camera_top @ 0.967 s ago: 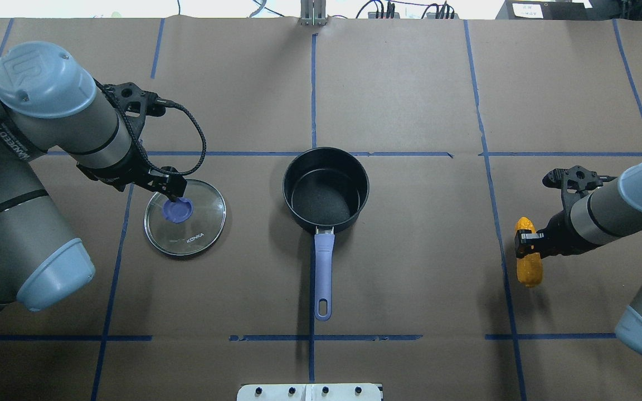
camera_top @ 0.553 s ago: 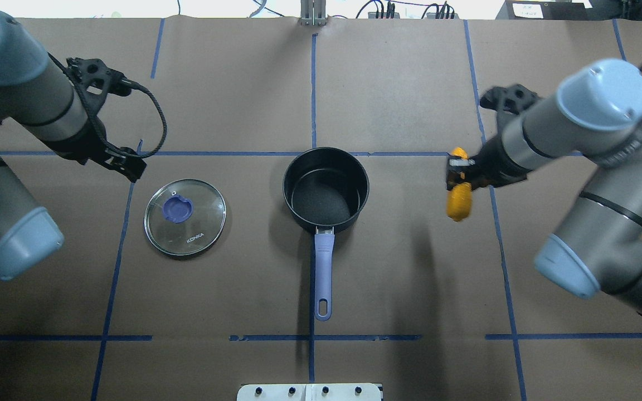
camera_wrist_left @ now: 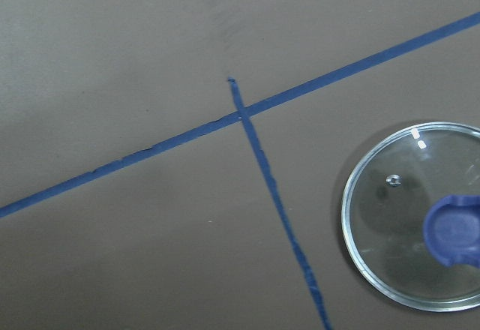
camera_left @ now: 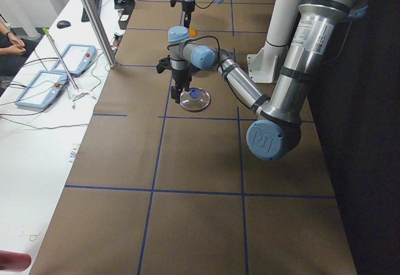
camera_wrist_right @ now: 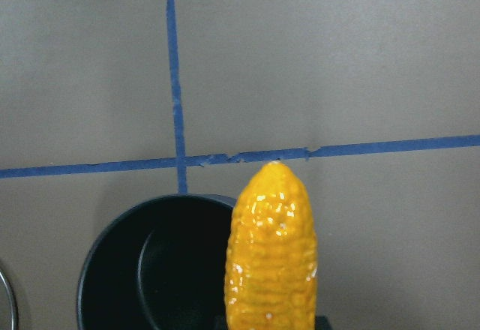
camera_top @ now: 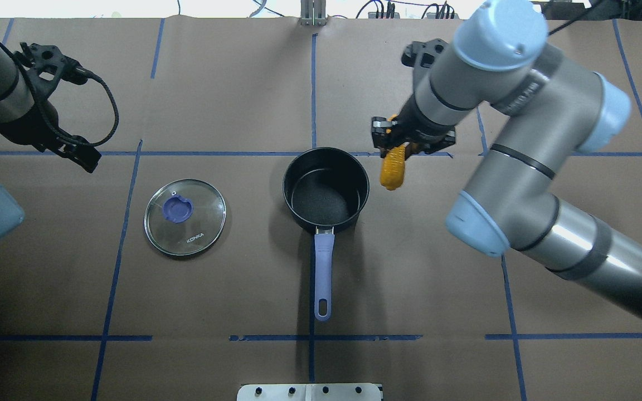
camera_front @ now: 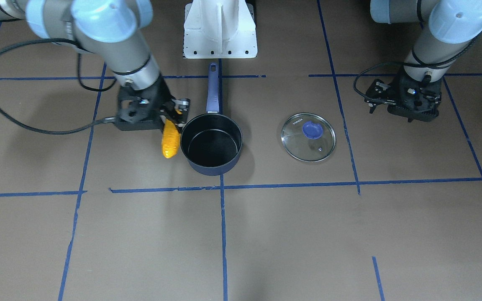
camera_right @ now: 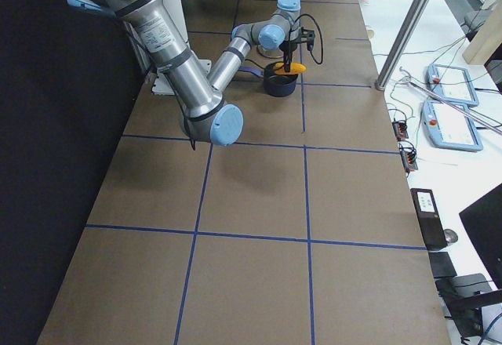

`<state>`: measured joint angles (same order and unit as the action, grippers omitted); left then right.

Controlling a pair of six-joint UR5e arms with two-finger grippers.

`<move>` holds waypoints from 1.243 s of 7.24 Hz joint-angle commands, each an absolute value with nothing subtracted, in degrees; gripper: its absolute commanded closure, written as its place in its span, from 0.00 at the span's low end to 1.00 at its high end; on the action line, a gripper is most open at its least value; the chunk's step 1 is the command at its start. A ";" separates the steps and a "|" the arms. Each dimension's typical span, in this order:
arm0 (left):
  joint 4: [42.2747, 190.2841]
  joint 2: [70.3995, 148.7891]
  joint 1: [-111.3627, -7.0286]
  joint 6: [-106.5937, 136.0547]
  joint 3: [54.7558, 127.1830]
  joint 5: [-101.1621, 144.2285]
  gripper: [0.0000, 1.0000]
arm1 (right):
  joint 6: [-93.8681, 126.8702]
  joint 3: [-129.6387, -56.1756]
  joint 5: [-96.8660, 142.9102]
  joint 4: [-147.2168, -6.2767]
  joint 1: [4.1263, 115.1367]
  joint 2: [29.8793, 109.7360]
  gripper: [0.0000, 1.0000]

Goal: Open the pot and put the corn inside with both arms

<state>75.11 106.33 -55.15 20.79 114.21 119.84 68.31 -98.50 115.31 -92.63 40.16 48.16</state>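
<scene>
The pot (camera_top: 325, 192) stands open and empty at the table's middle, its purple handle (camera_top: 324, 267) pointing toward the robot. Its glass lid (camera_top: 185, 217) lies flat on the table to the left, also in the left wrist view (camera_wrist_left: 409, 217). My right gripper (camera_top: 394, 143) is shut on the corn (camera_top: 392, 170) and holds it in the air just outside the pot's right rim. The right wrist view shows the corn (camera_wrist_right: 271, 259) beside the pot (camera_wrist_right: 154, 266). My left gripper (camera_top: 88, 160) is empty, raised, and up-left of the lid.
Blue tape lines (camera_top: 312, 94) divide the brown paper table cover. The white base stand (camera_front: 220, 29) sits just behind the pot's handle. Cables (camera_top: 106, 111) loop from the left wrist.
My right arm has lifted the corn from the table's right side and carried it left to the pot's rim. My left gripper has let go of the lid knob and drawn away up-left.
</scene>
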 commanded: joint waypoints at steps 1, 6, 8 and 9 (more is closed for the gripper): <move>75.15 105.38 -56.33 20.30 114.09 119.88 0.00 | 70.57 -93.87 111.11 -91.85 36.22 43.95 0.97; 75.15 104.15 -58.44 16.00 114.00 119.88 0.00 | 72.60 -91.67 106.70 -89.30 32.43 44.30 0.88; 75.15 103.37 -59.49 14.68 113.82 119.88 0.00 | 72.86 -92.19 107.40 -89.38 32.17 43.86 0.00; 75.15 103.36 -59.94 13.63 113.64 119.88 0.00 | 72.86 -92.20 107.66 -89.30 32.17 43.94 0.00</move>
